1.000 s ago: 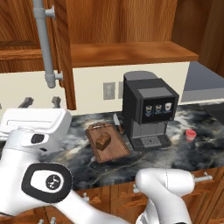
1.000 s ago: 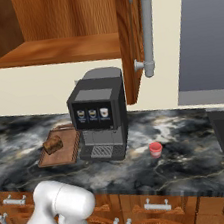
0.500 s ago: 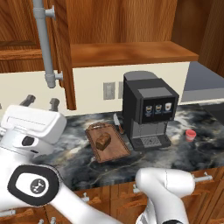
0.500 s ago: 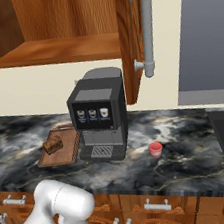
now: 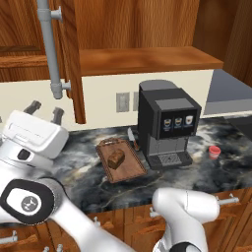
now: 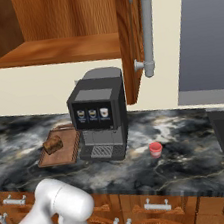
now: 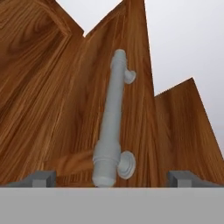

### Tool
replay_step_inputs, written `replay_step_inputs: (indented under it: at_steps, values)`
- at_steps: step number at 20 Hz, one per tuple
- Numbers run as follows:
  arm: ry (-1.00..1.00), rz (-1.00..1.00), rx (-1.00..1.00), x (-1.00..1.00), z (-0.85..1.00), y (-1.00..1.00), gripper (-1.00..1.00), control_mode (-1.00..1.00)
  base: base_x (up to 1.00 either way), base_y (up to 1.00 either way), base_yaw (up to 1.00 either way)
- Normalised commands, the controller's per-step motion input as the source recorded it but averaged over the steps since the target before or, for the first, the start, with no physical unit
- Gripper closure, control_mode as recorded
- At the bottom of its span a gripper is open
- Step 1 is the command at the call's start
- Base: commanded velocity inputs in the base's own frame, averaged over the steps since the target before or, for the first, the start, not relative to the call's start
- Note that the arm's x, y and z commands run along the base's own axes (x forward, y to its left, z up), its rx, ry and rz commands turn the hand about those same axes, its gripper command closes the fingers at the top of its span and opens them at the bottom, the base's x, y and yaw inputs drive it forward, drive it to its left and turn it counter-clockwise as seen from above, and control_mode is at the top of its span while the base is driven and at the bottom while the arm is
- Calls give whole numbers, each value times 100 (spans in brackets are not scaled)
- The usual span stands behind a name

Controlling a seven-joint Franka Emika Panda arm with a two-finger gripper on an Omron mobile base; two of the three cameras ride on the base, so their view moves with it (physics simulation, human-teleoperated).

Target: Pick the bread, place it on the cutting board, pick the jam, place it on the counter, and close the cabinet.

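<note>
The pincer gapes wide and empty below the grey handle of the open cabinet, while off to its right on the marble counter sit one cutting board carrying one bread, one coffee machine, and one jam.

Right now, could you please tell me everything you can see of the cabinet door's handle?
The handle is a long, matte grey tube that looks like metal or plastic, standing vertically near the free edge of the reddish-brown cabinet door. Two round standoffs fix it to the wood, with a stepped collar at its lower end. The door stands open. In the hand view the handle lies between the open gripper fingertips; nothing touches it.
</note>
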Motion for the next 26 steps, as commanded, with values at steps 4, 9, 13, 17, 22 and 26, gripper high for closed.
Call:
replay_step_inputs:
  at_steps: [4,9,13,17,22,26]
  values:
    - [-7,-6,0,37,0,3,-100,-100,0,0,0]
    - [-6,-5,0,27,0,3,-100,-100,0,0,0]
    - [-5,-7,0,12,3,5,-100,-100,0,0,0]
    - [-4,-11,0,16,6,0,-100,-100,0,0,0]
    - [-1,-12,0,22,12,0,-100,-100,0,0,0]
    - [-1,-7,0,16,22,0,-100,-100,0,0,0]
